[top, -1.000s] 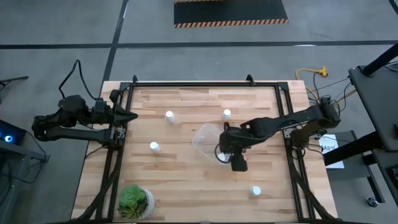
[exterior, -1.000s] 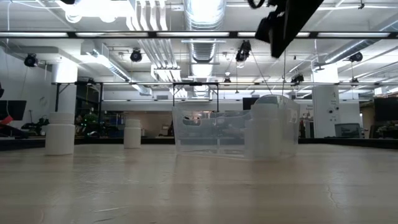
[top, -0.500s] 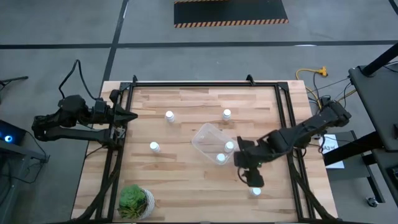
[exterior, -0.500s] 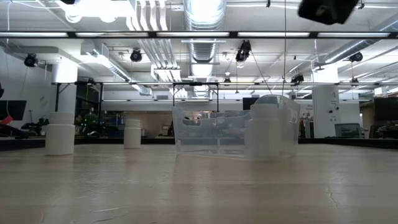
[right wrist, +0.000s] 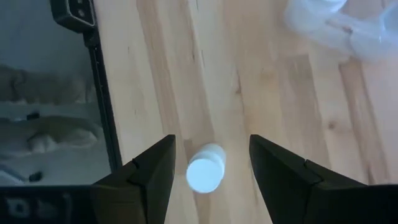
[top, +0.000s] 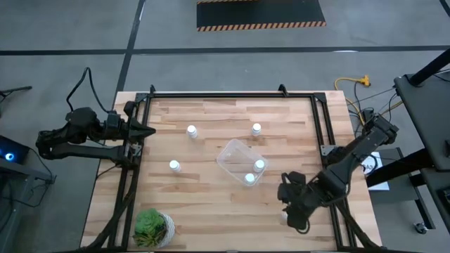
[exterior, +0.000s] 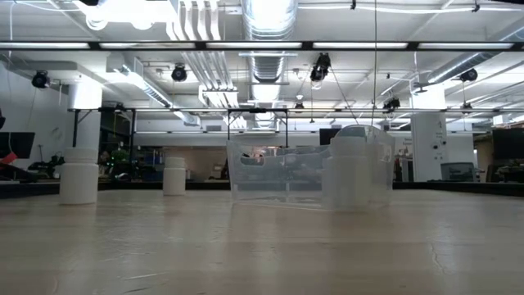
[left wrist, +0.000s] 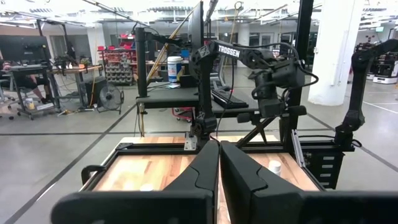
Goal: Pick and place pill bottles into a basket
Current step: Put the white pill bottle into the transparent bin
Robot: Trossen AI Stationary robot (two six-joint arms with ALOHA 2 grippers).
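Basket (top: 240,161) sits mid-worktop (top: 211,204), rotated off square, clear thin-walled plastic. Two pill bottles are already in it, at its corner nearest my right arm: one (top: 259,164), another (top: 249,178). I judge it light and a bit flexy, easy to shove if I clip a wall on the drop, so releases should come in from above, inside the rim.

Left arm is parked at the left edge of the worktop, left claw (left wrist: 218,163) closed with nothing in it.

My right claw (right wrist: 208,167) is over the near-right corner of the worktop, part open and empty, pointing down. The right wrist view shows the target bottle (right wrist: 205,169) upright directly between my fingers, with clearance both sides; no contact yet. In the high view the arm hides it.

Three more bottles stand loose on the worktop: far left-centre (top: 191,131), far centre (top: 256,128), left of the basket (top: 174,166).

Handling guess: small rigid plastic cylinders, light, smooth white walls, so slippery and tippy. Cap is round and gives little purchase. Best grab is across the body just under the cap, fingers square to the axis, moderate squeeze; a hard pinch could squirt it out sideways. It's close to the frame rail (right wrist: 102,106), so descend straight, no sideways sweep.
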